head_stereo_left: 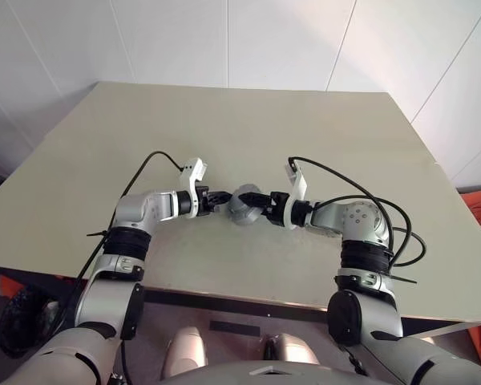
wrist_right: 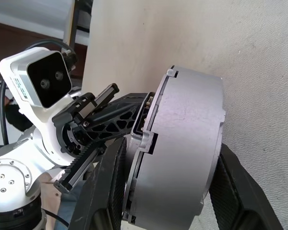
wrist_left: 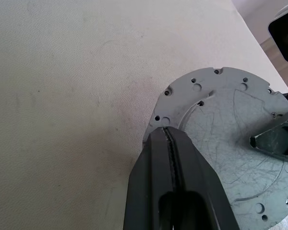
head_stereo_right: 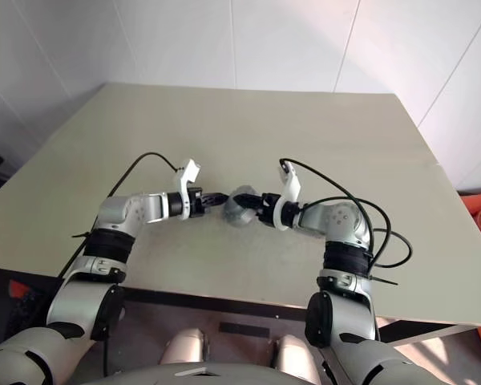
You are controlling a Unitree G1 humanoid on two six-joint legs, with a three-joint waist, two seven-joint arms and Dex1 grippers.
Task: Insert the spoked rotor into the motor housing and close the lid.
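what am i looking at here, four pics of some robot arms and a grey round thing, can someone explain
This is a humanoid robot with two arms, standing at a pale table. The two wide pictures come from cameras in its head, looking down over its arms. The other two come from a small camera on each wrist, looking along that arm's black fingers.

Both arms meet over the table on one grey round part, the motor housing, which looks assembled, with the lid on it. The right gripper clamps the housing across its thickness, one finger on each flat face. The left gripper is shut, its tips just at the edge of the housing.
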